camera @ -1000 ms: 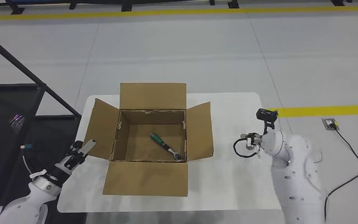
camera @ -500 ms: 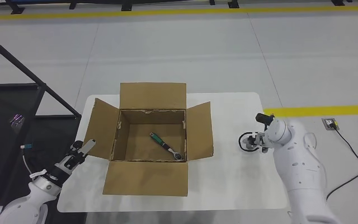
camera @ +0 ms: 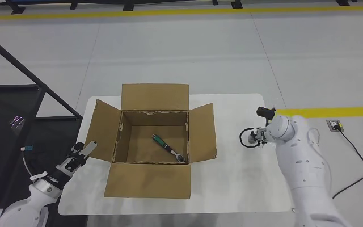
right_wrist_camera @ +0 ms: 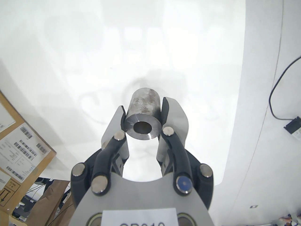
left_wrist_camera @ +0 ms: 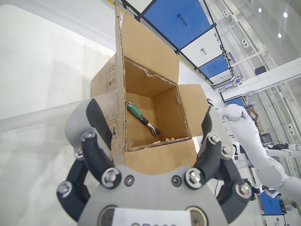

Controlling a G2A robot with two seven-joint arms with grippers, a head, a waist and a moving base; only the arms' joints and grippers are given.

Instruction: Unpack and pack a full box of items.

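The left arm is holding still above the table's left edge, its left gripper [left_wrist_camera: 151,110] holding its fingers wide apart; the right gripper [right_wrist_camera: 144,109] is clamping a metal cylinder [right_wrist_camera: 144,103].

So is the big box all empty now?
No, a green-handled ratchet wrench lies on the floor of the open cardboard box.

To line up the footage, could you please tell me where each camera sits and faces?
Top view: above the arms, facing down on table, box, left gripper, right gripper.
Left wrist view: on that wrist, facing into the box past open fingers.
Right wrist view: on that wrist, facing the table over its gripped cylinder.
Shared: top and left wrist both show the wrench.
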